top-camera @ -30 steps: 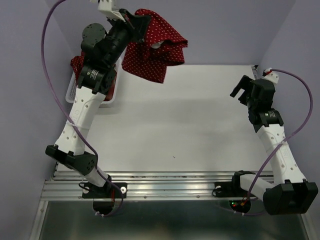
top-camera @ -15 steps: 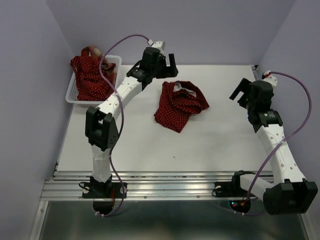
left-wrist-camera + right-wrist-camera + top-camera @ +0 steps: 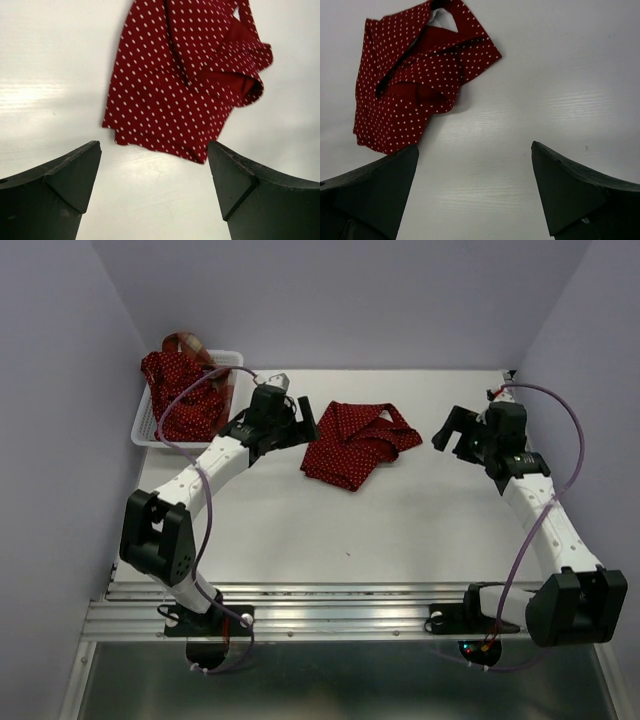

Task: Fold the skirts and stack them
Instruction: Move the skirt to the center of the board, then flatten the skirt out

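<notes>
Dark red cloth with tiny white dots, one skirt (image 3: 352,443) lies rumpled and half doubled over on the desk (image 3: 300,530) between the arms, while another dotted skirt (image 3: 183,400) and the plaid skirt (image 3: 186,342) sit heaped in the white basket (image 3: 143,427) at the far left. The left fingers (image 3: 55,190) hang spread wide just beside its near edge, and the right fingers (image 3: 570,195) are also wide and holding nothing, a little further off. It looks light and limp, likely to sag and slide, so I'd pinch a flat hem corner low against the desk, not the bunched fold.
</notes>
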Controlling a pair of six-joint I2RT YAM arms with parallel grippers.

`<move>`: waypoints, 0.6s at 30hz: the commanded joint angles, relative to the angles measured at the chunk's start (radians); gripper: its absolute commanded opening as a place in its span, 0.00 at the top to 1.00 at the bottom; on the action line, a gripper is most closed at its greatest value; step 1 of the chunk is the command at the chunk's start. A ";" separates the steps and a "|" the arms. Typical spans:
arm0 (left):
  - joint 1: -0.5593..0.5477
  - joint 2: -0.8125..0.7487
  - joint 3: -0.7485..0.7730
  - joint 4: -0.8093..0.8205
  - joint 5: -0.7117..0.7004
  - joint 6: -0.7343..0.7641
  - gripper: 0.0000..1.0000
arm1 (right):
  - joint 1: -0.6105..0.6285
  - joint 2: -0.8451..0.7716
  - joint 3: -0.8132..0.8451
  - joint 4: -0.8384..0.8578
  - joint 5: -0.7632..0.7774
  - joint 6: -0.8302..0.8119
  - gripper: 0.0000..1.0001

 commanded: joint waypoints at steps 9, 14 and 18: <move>-0.160 0.057 -0.155 0.192 0.184 -0.133 0.01 | 0.175 0.438 0.213 0.092 -0.148 -0.209 0.00; -0.189 0.134 -0.103 0.220 0.238 -0.144 0.01 | 0.227 0.536 0.223 0.137 -0.141 -0.285 0.00; -0.220 0.183 -0.080 0.220 0.239 -0.149 0.01 | 0.227 0.597 0.238 0.173 -0.145 -0.398 0.00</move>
